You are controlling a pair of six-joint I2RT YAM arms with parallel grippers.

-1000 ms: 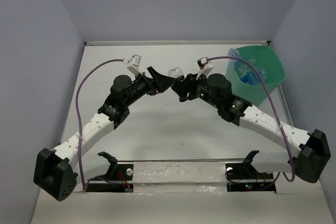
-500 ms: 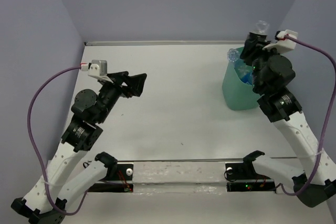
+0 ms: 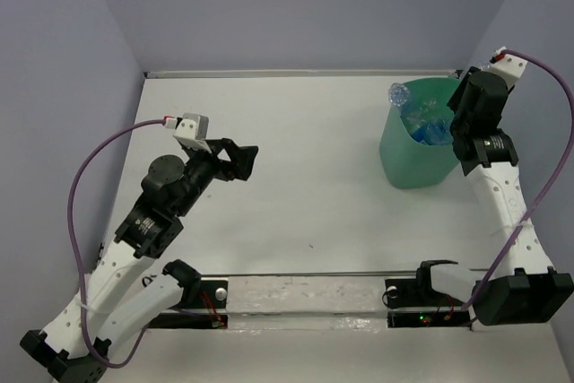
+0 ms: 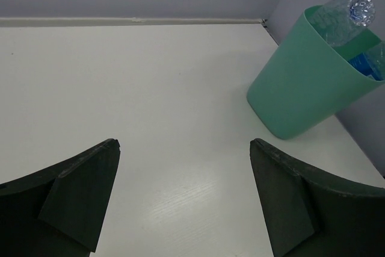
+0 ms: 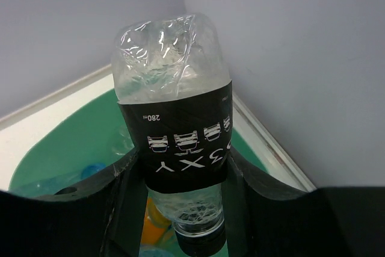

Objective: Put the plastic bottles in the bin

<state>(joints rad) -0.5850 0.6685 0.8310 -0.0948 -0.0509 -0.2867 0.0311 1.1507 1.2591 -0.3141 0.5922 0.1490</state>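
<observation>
One black-labelled clear bottle (image 5: 174,142) clenched between right fingers (image 5: 127,188) over teal bin (image 3: 411,166); left fingers (image 4: 78,194) spread, empty.

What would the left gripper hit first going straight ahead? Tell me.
Probably the grey back wall; the open left gripper points nearly level towards it, and the teal bin sits right of that line. Depth is unclear.

From above, the right end effector (image 5: 180,173) and its bottle (image 5: 171,88) were hidden behind the wrist, the bottle's cap was cropped in the right wrist view, and the bin's (image 4: 295,88) right side ran off the left wrist view.
</observation>
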